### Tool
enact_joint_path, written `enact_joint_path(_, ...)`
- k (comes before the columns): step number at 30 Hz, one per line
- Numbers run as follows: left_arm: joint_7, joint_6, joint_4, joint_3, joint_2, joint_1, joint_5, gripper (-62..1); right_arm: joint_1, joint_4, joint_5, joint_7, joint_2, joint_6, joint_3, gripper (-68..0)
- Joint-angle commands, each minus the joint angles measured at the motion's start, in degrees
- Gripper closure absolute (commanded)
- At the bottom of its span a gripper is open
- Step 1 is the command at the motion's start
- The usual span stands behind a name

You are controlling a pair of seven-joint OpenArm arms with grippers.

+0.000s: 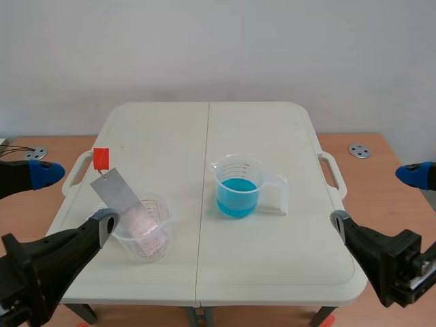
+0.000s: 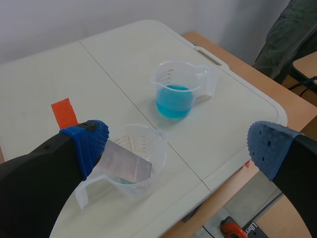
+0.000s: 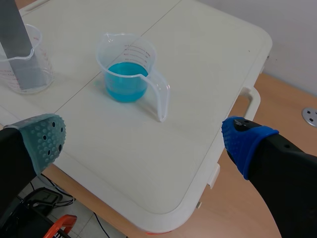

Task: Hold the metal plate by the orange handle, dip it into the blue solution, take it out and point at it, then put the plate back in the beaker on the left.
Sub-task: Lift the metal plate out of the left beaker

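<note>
Metal plate (image 1: 125,199): grey and flat. It leans tilted in the left cup (image 1: 155,246). Its low end sits inside the cup, and its top end sticks out over the rim toward the left arm's side.
Orange handle (image 1: 101,159): a small square on the top end of the plate. It is up in the air outside the cup, apart from both arms.
Left cup: clear plastic with lines on its wall. It stands upright on the near left part of the counter (image 1: 259,129).
Right cup (image 1: 235,169): clear and upright, near the middle of the counter and well apart from the left cup. Its handle points to the right arm's side.
Blue liquid (image 1: 237,196): fills the low part of the right cup.
Left jaws: spread wide. One fingertip (image 1: 105,222) is up in the air, clear of the left cup and the leaning plate. The blue pad (image 1: 42,174) hangs off the counter's left side.
Right jaws: spread wide at the near right corner of the counter, well apart from the right cup. One pad is grey-green (image 3: 45,140) and one is blue (image 3: 242,141).
Counter: white, with a fold line down the middle and a handle on each side.
Round metal discs (image 1: 359,150): lie on the brown wood beside the counter, one on each side.
</note>
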Motion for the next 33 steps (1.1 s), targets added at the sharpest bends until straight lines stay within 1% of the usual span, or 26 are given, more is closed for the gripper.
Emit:
enact_joint_path(1, -0.98, 0.07, 0.83, -0.20, -0.02, -0.17, -0.50, -60.4, 0.52, 1.03, 0.42, 0.74, 0.00, 0.04, 0.02, -66.3)
enact_joint_path(4, -0.98, 0.07, 0.83, -0.20, -0.02, -0.17, -0.50, -60.4, 0.55, 1.03, 0.42, 1.84, 0.00, 0.04, 0.02, -66.3)
enact_joint_path(13, -0.98, 0.07, 0.83, -0.20, -0.02, -0.17, -0.50, -60.4, 0.55, 1.03, 0.42, 1.97, 0.00, 0.04, 0.02, -66.3)
enact_joint_path(15, -0.98, 0.07, 0.83, -0.20, -0.02, -0.17, -0.37, -59.0, 0.68, 1.03, 0.42, 1.95, 0.00, 0.04, 0.02, -66.3)
enact_joint_path(16, -0.98, 0.07, 0.83, -0.20, -0.02, -0.17, -0.35, -57.3, 0.68, 1.03, 0.42, 2.01, 0.00, 0.04, 0.02, -66.3)
enact_joint_path(17, -1.01, 0.07, 0.83, -0.20, -0.02, -0.20, -0.35, -54.6, 0.68, 1.03, 0.42, 2.03, 0.00, 0.04, 0.02, -66.3)
enact_joint_path(18, -1.01, 0.02, 0.83, -0.20, -0.02, -0.20, -0.31, -50.4, 0.68, 1.03, 0.42, 2.03, 0.00, 0.04, 0.02, -66.3)
enact_joint_path(19, -1.01, -0.09, 0.83, -0.20, -0.02, -0.31, -0.15, -44.8, 0.68, 1.03, 0.42, 2.03, 0.00, 0.04, 0.02, -66.3)
enact_joint_path(22, -1.03, -0.35, 0.83, -0.20, -0.02, -0.31, 1.66, -25.1, 0.68, 1.03, 0.42, 2.03, 0.00, 0.02, 0.02, -66.3)
enact_joint_path(24, -0.98, -0.37, 0.83, -0.20, -0.02, -0.31, 2.08, -10.3, 0.83, 1.01, 0.42, 2.21, 0.00, 0.04, 0.02, -66.3)
enact_joint_path(25, -0.96, -0.35, 0.83, -0.20, -0.02, -0.28, 2.05, -4.3, 0.94, 1.01, 0.42, 2.21, 0.00, 0.02, 0.02, -66.3)
enact_joint_path(26, -0.98, -0.35, 0.83, -0.22, -0.02, -0.28, 2.03, -2.8, 1.25, 1.01, 0.42, 2.19, 0.00, 0.04, 0.00, -66.3)
enact_joint_path(30, -1.01, -0.33, 0.85, -0.26, -0.02, 0.00, 2.03, -2.9, 2.78, 0.46, 0.42, 1.95, 0.00, 0.07, -0.26, -66.3)
enact_joint_path(33, -1.11, -0.33, 1.14, -1.90, -0.02, 2.99, 2.03, -2.9, 4.13, -0.02, 0.42, 1.92, 0.00, 0.24, -0.46, -66.3)
